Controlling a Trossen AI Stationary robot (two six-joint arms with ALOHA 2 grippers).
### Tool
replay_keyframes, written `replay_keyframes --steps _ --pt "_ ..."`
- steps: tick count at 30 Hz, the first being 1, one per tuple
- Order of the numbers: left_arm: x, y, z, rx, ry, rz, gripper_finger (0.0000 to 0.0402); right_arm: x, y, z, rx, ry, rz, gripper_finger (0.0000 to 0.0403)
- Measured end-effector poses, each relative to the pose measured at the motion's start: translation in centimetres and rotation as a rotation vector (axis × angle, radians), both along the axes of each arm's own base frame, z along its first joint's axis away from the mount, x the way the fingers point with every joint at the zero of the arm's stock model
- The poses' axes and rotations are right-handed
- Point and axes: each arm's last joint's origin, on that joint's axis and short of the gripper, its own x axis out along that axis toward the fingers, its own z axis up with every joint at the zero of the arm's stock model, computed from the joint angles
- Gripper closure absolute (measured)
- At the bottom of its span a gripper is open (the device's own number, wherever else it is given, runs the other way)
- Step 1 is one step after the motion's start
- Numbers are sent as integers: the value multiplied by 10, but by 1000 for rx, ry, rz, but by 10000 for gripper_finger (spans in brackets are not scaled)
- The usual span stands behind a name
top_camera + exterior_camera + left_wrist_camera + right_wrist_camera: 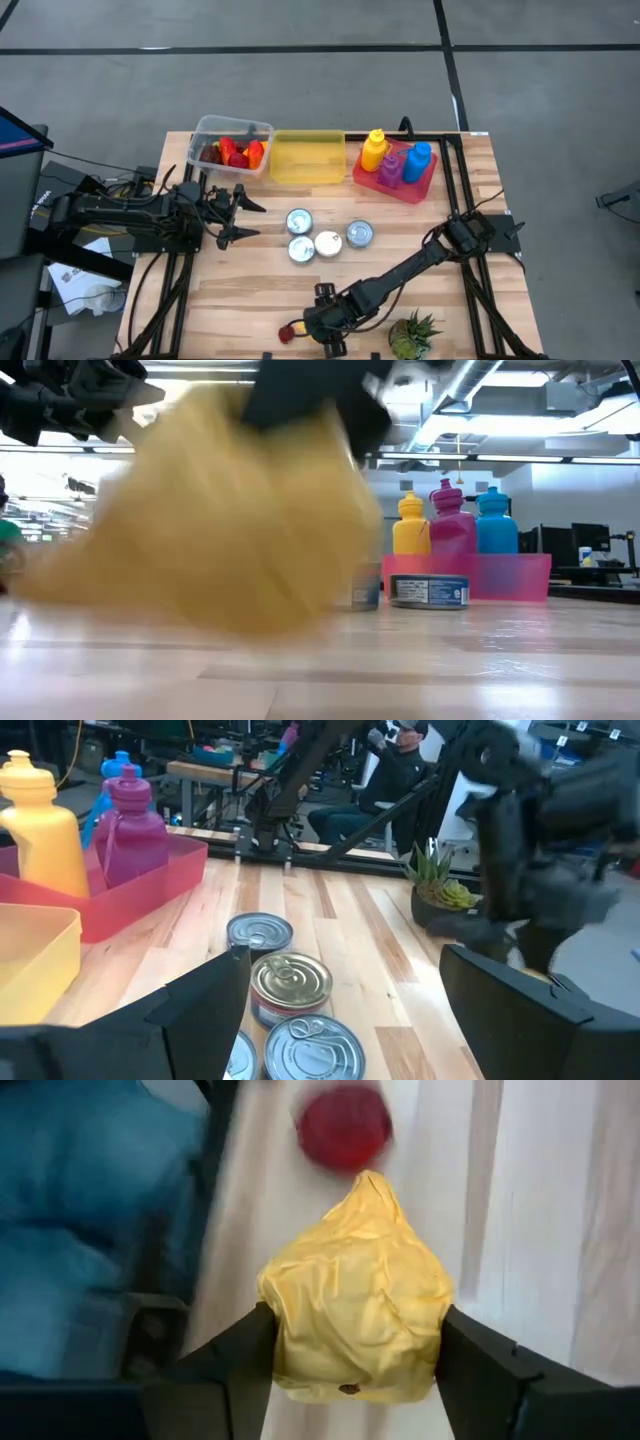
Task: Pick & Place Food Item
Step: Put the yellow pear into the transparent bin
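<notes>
Pick done, place pending: yellow wrapped food item (352, 1305) is clamped in right gripper (322, 322) beside the red ball (287, 334); left gripper (238, 215), jaws apart, is parked.

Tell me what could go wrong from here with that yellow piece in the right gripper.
The yellow wrapped food bulges out past the right gripper fingers, so it may slip or crush. The cans cluster on the way to the bins and could be clipped. The red piece close beside it could be knocked.

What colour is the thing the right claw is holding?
Yellow: a crinkled wrapped food item in the right claw, clearest in the right wrist view.
</notes>
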Motion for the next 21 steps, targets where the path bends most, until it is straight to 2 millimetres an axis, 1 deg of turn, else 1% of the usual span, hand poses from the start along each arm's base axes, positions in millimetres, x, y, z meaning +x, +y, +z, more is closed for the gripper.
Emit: replay_keyframes --steps 1,3,5,7,10,12,15,18,19,21 --pt "0 0 0 0 0 1 83 1 -1 6 8 -18 -4 187" --pt "0 0 0 3 -3 2 83 -6 -7 17 -35 1 -8 188" --pt "0 0 0 6 -3 3 83 -8 -8 28 -42 -34 -19 188" --pt "0 0 1 10 -8 6 83 -15 -13 44 -103 -56 -34 188" --pt "-1 0 1 32 -11 5 83 -19 -17 69 -163 -178 -56 189" --pt "-1 0 2 53 -23 4 83 -17 -18 79 -207 -258 -61 189" --pt "-2 1 4 74 -43 22 83 -7 -19 85 -232 -370 -24 189" --pt "-2 1 4 97 -44 40 83 6 -22 90 -198 -520 22 189" --pt "-2 1 4 104 -48 49 83 12 -23 88 -171 -577 40 189" --pt "-2 2 4 110 -47 63 83 21 -28 77 -122 -681 71 189"
